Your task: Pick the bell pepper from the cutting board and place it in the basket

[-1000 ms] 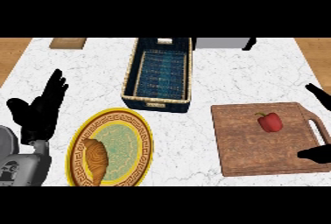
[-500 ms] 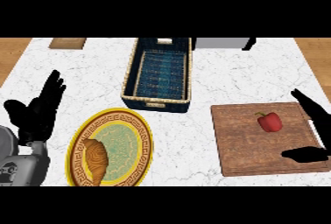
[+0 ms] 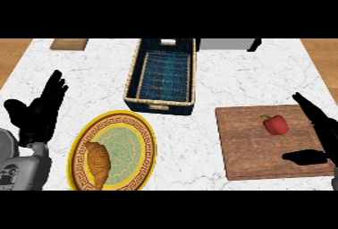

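A small red bell pepper with a green stem lies on the wooden cutting board at the right. My right hand is open at the board's right edge, fingers straight and thumb spread, a short way right of the pepper and not touching it. The dark blue woven basket stands at the counter's upper middle with nothing inside. My left hand rests open at the left edge, fingers up.
A yellow patterned plate with a croissant on it lies at the lower left. A small wooden block and a grey box sit at the counter's far edge. Wooden floor shows past both sides.
My right hand has moved left over the cutting board's right edge, closer to the bell pepper. The left hand and the pepper have stayed in place.
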Motion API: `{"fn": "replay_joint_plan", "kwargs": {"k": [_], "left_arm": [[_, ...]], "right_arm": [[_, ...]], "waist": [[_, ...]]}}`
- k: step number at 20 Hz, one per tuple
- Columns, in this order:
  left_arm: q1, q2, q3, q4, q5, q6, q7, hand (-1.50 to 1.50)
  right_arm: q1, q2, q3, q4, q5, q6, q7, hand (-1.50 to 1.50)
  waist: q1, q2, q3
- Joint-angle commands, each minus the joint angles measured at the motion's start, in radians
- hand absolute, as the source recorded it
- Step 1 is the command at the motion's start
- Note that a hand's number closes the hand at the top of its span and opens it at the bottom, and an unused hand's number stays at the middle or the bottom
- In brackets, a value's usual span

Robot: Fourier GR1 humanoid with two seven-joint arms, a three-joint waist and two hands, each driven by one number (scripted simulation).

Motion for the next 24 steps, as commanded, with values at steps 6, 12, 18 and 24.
{"fn": "replay_joint_plan", "kwargs": {"k": [6, 12, 18, 24], "left_arm": [[-0.054, -0.006, 0.037, -0.014, -0.01, -0.024, 0.074, 0.0], [0.002, -0.026, 0.047, 0.038, -0.021, -0.044, -0.037, 0.0], [-0.05, -0.03, 0.05, 0.083, -0.055, -0.039, -0.03, 0.0], [0.023, -0.042, 0.044, -0.087, -0.042, -0.051, 0.051, 0.0]], "right_arm": [[-0.053, 0.086, -0.01, 0.083, 0.115, -0.032, -0.008, -1.5], [-0.099, 0.107, -0.014, 0.215, 0.195, -0.094, -0.017, -1.5], [-0.169, 0.125, -0.033, 0.297, 0.213, -0.102, -0.034, -1.5], [-0.126, 0.077, -0.074, 0.262, 0.194, -0.049, -0.068, -1.5]], "waist": [[0.001, 0.0, 0.0], [0.002, 0.001, 0.0], [0.001, 0.001, 0.0], [0.001, -0.001, 0.0]]}}
